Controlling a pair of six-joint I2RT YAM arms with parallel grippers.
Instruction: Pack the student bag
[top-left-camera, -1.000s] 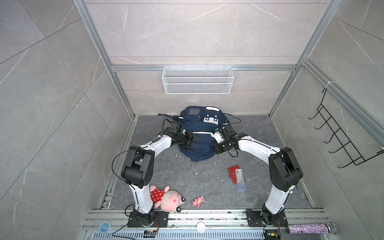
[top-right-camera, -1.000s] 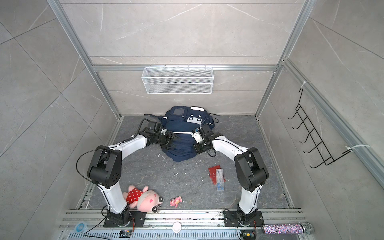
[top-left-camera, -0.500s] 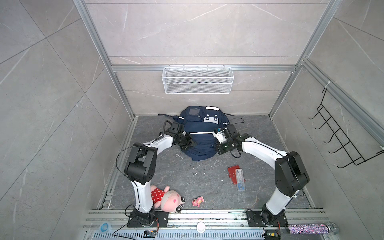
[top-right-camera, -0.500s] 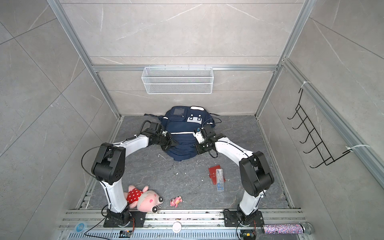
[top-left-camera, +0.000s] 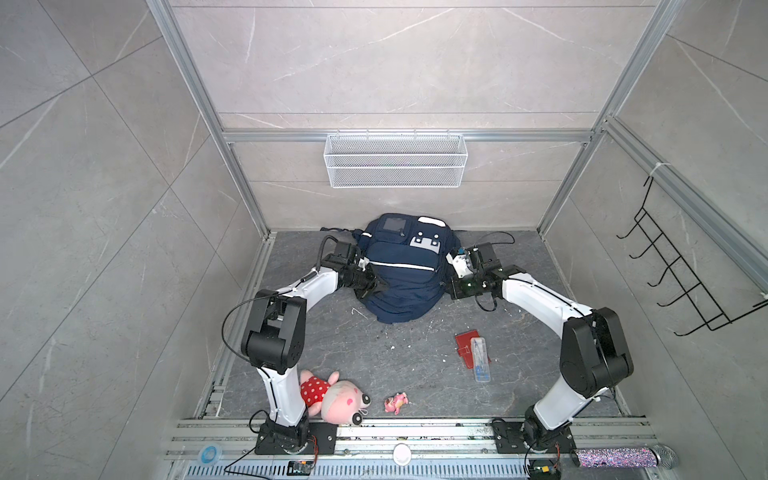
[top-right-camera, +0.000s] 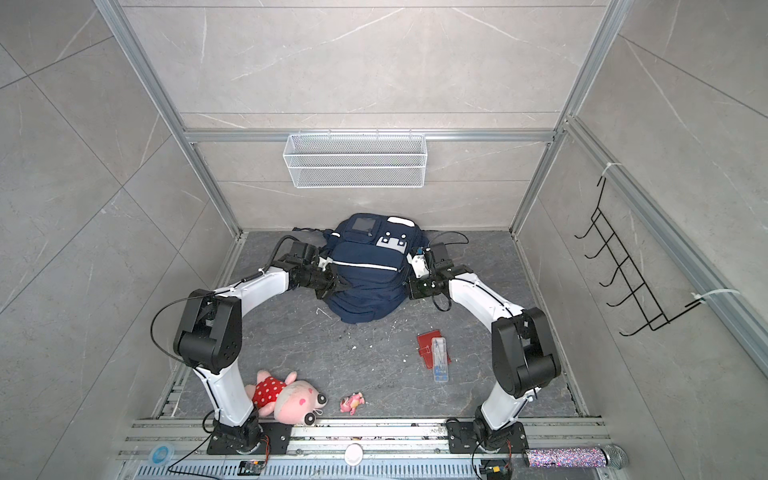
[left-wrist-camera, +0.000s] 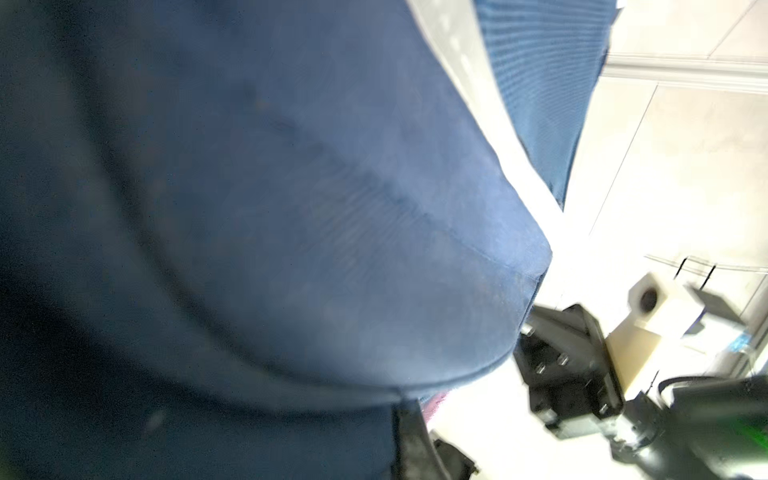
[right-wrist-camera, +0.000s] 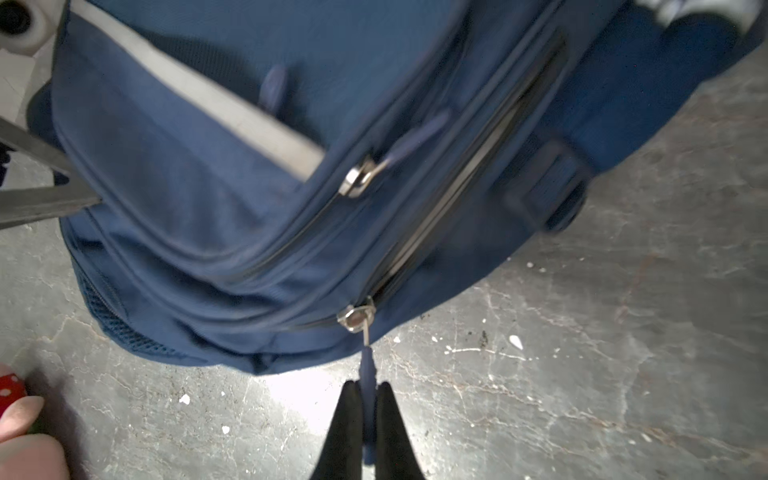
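The student bag (top-left-camera: 401, 274) (top-right-camera: 365, 276), navy with white stripes, lies on the grey floor against the back wall. My left gripper (top-left-camera: 380, 286) (top-right-camera: 338, 286) is shut on the fabric of its left side. In the left wrist view blue bag cloth (left-wrist-camera: 291, 208) fills most of the frame and only one dark finger (left-wrist-camera: 409, 436) shows. My right gripper (top-left-camera: 446, 286) (top-right-camera: 409, 286) (right-wrist-camera: 368, 388) is at the bag's right side, shut on the blue zip pull (right-wrist-camera: 368, 365). That pull hangs from a silver slider (right-wrist-camera: 355, 318), and the zip stands parted behind the slider.
On the floor near the front lie a pink plush pig (top-left-camera: 336, 395), a small pink toy (top-left-camera: 395, 403), and a red wallet (top-left-camera: 465, 347) under a clear pencil box (top-left-camera: 481, 361). A white wire basket (top-left-camera: 395, 160) hangs on the back wall, a black hook rack (top-left-camera: 685, 282) on the right.
My left gripper has gone from open to shut on the bag's left side. My right gripper has shifted slightly to the right.
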